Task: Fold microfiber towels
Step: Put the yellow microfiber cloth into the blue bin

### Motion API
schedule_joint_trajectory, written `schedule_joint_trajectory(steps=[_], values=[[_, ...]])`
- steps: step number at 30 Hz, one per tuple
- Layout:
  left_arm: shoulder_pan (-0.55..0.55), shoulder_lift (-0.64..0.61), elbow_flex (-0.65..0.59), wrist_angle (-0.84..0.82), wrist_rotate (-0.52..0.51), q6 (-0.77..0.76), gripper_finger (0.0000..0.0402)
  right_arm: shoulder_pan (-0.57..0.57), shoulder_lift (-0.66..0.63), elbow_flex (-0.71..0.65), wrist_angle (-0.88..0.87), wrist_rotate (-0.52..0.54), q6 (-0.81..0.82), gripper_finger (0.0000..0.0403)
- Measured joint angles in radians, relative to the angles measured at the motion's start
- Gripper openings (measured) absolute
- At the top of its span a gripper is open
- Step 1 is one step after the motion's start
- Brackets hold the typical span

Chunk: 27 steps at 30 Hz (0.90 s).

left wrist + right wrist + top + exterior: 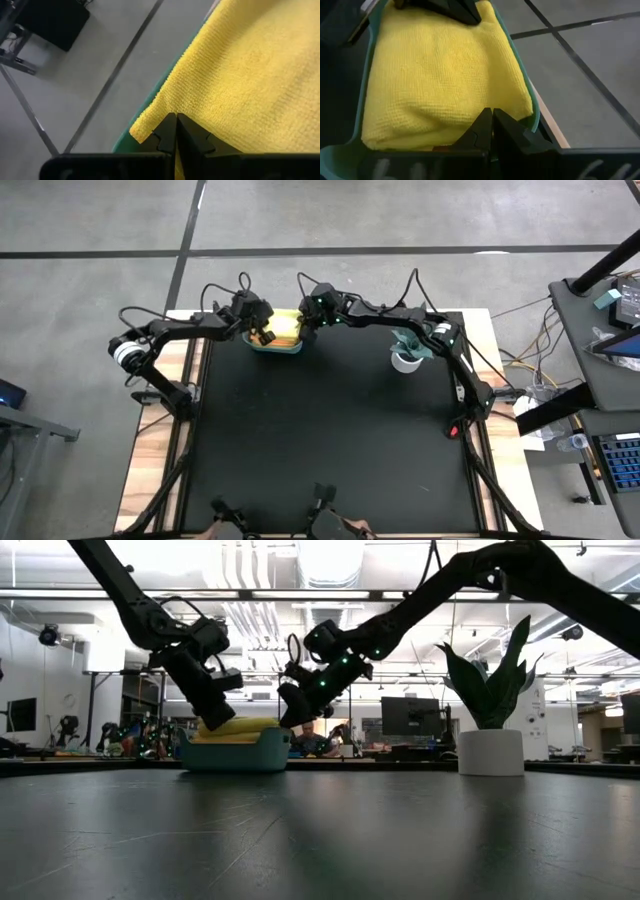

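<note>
A yellow microfiber towel [283, 330] lies folded on top in the teal bin [272, 347] at the table's far edge; it also shows in the low view [240, 727]. An orange layer shows under it at the bin's left end [264, 337]. My left gripper [262, 330] is shut at the towel's left end. My right gripper [304, 326] is shut at its right end. The other towels are hidden or out of view. My left gripper has its shut fingertips [169, 125] on the yellow towel's edge beside a corner [145, 127], slanting down from the table's left. The towel lies in the bin. Whether cloth sits between the fingers, the fingers themselves hide. My right gripper has its shut fingertips [485, 120] on the rounded folded edge [487, 102] at the towel's right end, slanting down from the table's right. The towel rests in the bin, bulging above the rim. Whether cloth is pinched cannot be told.
A green plant in a white pot [407, 352] stands at the far right of the black table top [320, 440]. The bin's teal rim [520, 55] runs close by both grippers. The table's far edge lies just behind the bin.
</note>
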Motion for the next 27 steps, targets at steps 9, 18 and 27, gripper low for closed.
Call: schedule_joint_trajectory(steps=[9, 18, 27], values=[[-0.005, -0.147, -0.001, -0.042, -0.058, 0.001, 0.0000, 0.006, -0.041, 0.018, -0.026, 0.002, 0.008, 0.0008], [-0.027, -0.243, -0.060, -0.120, 0.116, -0.007, 0.0000, 0.058, -0.045, 0.020, -0.016, -0.005, 0.007, 0.0008], [-0.027, -0.194, -0.104, -0.117, 0.119, -0.052, 0.0000, 0.077, -0.026, 0.005, -0.066, -0.001, 0.007, 0.0008]])
